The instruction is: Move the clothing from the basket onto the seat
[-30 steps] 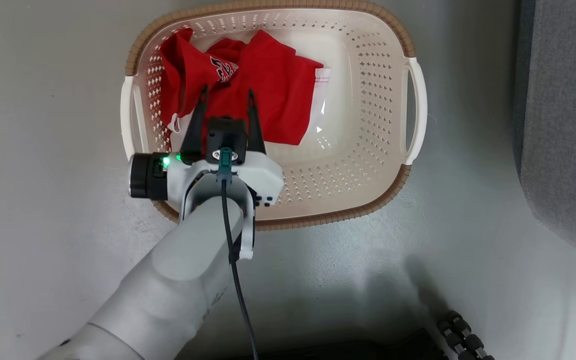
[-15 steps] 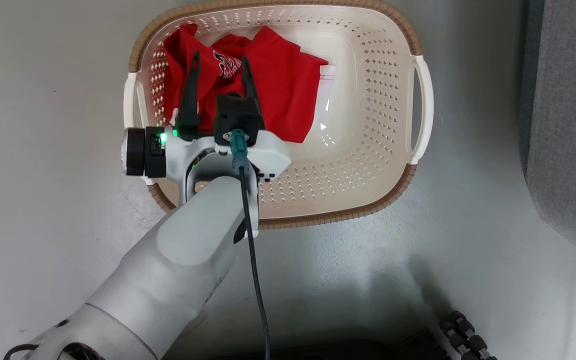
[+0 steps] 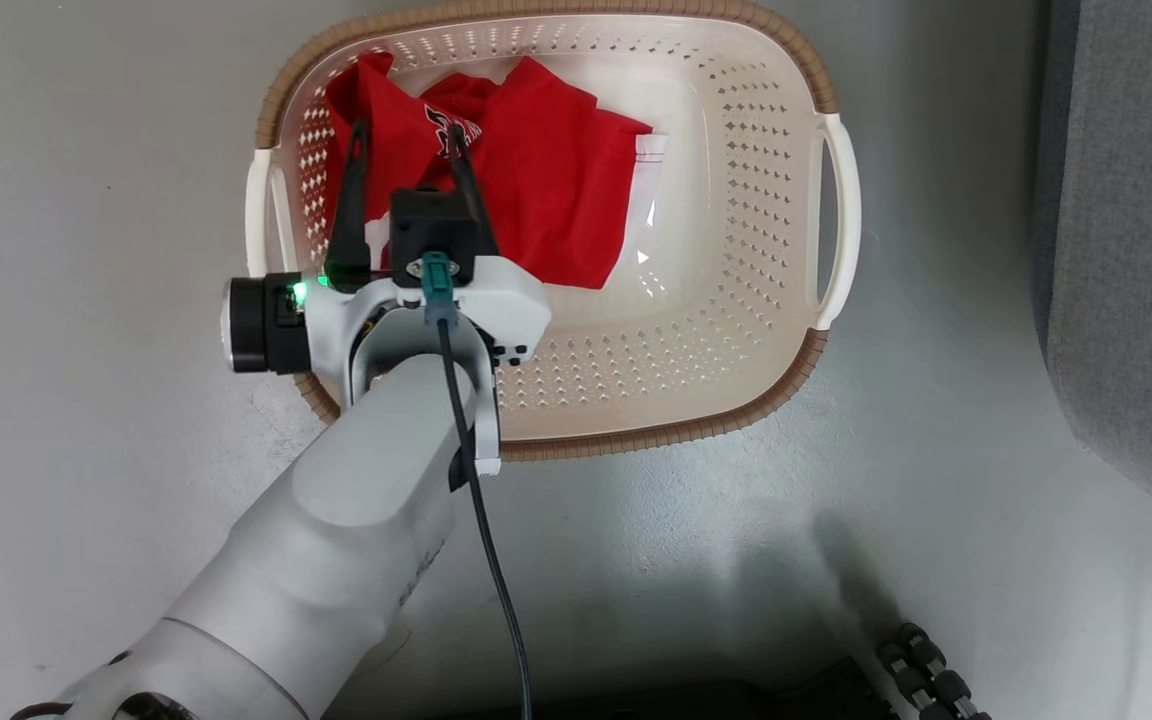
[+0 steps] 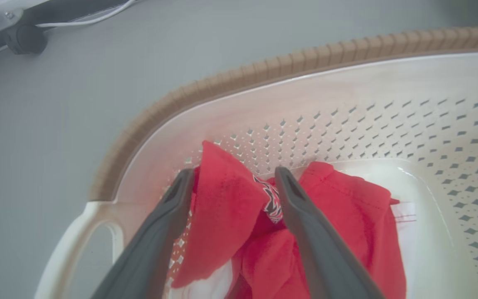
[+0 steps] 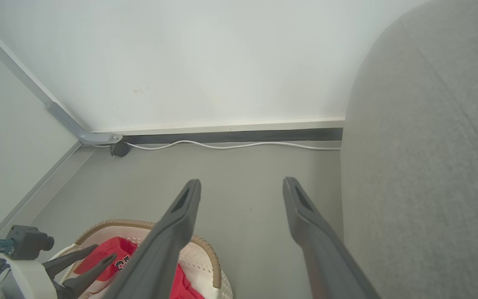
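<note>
The left hand [image 3: 406,128], spread wide and empty, straddles a raised fold of the red clothing [image 3: 546,190] at the left end of the basket [image 3: 636,440].

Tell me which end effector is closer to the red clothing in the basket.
Left. The left end effector is inside the basket, open fingers either side of a raised fold of the clothing. The right end effector hangs open above the floor beside the seat, well clear.
</note>
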Robot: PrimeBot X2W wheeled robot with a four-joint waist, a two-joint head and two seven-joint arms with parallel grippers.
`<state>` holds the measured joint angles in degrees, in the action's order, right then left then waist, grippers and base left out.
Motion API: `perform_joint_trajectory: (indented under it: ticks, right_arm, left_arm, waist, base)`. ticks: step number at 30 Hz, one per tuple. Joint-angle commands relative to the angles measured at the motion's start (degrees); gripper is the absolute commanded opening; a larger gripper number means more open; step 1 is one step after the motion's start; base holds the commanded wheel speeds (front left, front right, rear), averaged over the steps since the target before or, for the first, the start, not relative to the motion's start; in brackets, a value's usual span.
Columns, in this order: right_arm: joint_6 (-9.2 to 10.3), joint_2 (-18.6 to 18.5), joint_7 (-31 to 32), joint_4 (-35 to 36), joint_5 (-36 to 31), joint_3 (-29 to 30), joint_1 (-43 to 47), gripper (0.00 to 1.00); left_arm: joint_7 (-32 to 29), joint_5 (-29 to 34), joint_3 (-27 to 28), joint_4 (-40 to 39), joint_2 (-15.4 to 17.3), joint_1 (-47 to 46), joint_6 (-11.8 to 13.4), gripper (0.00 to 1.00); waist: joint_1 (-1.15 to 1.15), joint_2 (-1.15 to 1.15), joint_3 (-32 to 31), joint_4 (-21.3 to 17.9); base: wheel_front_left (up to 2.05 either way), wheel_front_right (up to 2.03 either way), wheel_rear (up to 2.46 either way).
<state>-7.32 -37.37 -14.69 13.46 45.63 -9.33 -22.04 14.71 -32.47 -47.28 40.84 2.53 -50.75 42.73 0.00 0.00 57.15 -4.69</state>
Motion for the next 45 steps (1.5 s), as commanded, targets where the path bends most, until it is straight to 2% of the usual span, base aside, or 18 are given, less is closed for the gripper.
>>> perform_joint_trajectory:
  ticks: [1,9,10,11,12,20,25,40,45]
  right_arm:
    - [-0.17,-1.0,-0.3,0.1,0.5,-0.6,2.6,1.0]
    - [-0.17,-0.8,-0.3,-0.5,1.1,-1.1,2.2,1.0]
    - [-0.17,-0.8,-0.3,-0.6,1.1,-1.2,2.1,1.0]
    - [-0.17,-0.8,-0.3,-0.7,1.1,-1.3,2.0,1.0]
    - [-0.17,-0.7,-0.3,-0.8,1.2,-1.3,1.9,1.0]
    - [-0.17,-0.2,-0.3,-2.5,1.5,-1.0,1.6,1.0]
    - [-0.17,0.3,-0.3,-4.1,1.6,-0.8,2.1,1.0]
    - [-0.17,1.8,-0.3,-9.8,0.3,-2.6,6.6,1.0]
    - [-0.17,2.9,-0.3,-12.2,-0.8,-4.1,8.3,1.0]
  left_arm:
    - [0.3,-0.4,0.9,-0.6,0.3,2.0,1.4,1.0]
    - [0.3,-6.4,-1.7,2.3,0.3,1.2,-0.4,1.0]
    - [0.3,-7.1,-2.3,2.4,0.3,1.1,-0.9,0.89]
    - [0.3,-7.7,-2.8,2.5,0.3,1.0,-1.1,0.65]
    - [0.3,-8.0,-3.3,2.7,0.3,0.7,-1.3,0.0]
    - [0.3,-10.0,-6.4,2.5,0.3,1.4,-2.1,0.0]
    - [0.3,-8.3,-6.5,0.9,0.3,3.1,-2.8,0.0]
    - [0.3,1.5,3.0,-8.9,0.3,16.1,-6.7,0.0]
    - [0.3,4.5,6.8,-11.0,0.3,20.9,-9.3,0.0]
  waist:
    - [0.0,0.0,0.0,0.0]
    - [0.0,0.0,-0.3,-0.3]
    - [0.0,0.0,-0.4,-0.4]
    - [0.0,0.0,-0.5,-0.4]
    - [0.0,0.0,-0.7,-0.5]
    - [0.0,0.0,-4.0,-0.9]
    - [0.0,0.0,-7.9,-1.2]
    - [0.0,0.0,-25.1,-0.6]
    - [0.0,0.0,-31.3,0.0]
  base:
    - [0.0,0.0,0.0]
    - [0.0,0.0,0.0]
    - [0.0,0.0,0.0]
    - [0.0,0.0,0.0]
    - [0.0,0.0,0.0]
    - [0.0,0.0,0.0]
    - [0.0,0.0,0.0]
    - [0.0,0.0,0.0]
    - [0.0,0.0,0.0]
